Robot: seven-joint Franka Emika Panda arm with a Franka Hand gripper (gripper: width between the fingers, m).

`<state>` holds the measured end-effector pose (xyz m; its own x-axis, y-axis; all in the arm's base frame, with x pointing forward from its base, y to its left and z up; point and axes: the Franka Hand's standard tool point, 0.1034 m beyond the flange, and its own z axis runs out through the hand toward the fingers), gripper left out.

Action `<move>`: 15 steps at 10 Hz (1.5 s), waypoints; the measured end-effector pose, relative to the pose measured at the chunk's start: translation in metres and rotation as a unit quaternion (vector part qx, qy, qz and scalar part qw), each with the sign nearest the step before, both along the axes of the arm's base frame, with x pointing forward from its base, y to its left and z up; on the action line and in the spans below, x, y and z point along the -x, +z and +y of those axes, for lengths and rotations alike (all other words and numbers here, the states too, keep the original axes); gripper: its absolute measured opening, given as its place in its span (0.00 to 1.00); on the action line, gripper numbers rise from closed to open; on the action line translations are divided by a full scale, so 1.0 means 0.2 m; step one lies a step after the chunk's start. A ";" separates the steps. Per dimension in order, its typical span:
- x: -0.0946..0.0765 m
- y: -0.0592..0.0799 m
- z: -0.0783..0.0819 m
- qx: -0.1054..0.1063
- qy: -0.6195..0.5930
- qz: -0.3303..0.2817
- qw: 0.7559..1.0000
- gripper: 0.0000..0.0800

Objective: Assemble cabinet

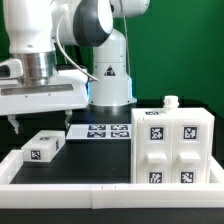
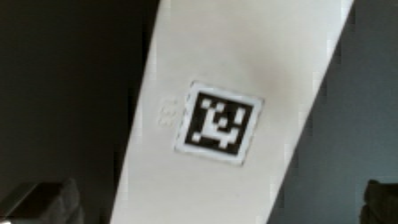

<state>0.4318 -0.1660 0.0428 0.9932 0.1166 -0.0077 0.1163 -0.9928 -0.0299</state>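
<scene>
Claw (image 1: 40,124) hovers spread wide above the small white panel (image 1: 45,147) on the desk (image 1: 100,160), cabinet body (image 1: 172,145) standing well apart

Backdrop (image 1: 185,45): plain green surface across the rear of the scene; wall or curtain, cannot tell.
Table (image 1: 100,160): flat matte black top.
White border rail (image 1: 70,190): runs along table's near edge, spans exterior view's full width.
Marker board (image 1: 100,131): flat on table, toward rear.
Light: bright, even; shadows soft.
</scene>
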 end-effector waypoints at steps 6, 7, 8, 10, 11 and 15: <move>0.08 -0.16 0.00 0.018 0.013 -0.011 1.000 1.00; 0.10 -0.17 0.00 0.021 0.013 -0.012 1.000 1.00; 0.11 -0.18 0.01 0.023 0.014 -0.015 1.000 1.00; 0.12 -0.18 0.01 0.024 0.014 -0.015 1.000 1.00; 0.12 -0.18 0.01 0.024 0.014 -0.015 1.000 0.85; 0.09 -0.16 0.02 0.025 0.020 -0.021 0.999 0.70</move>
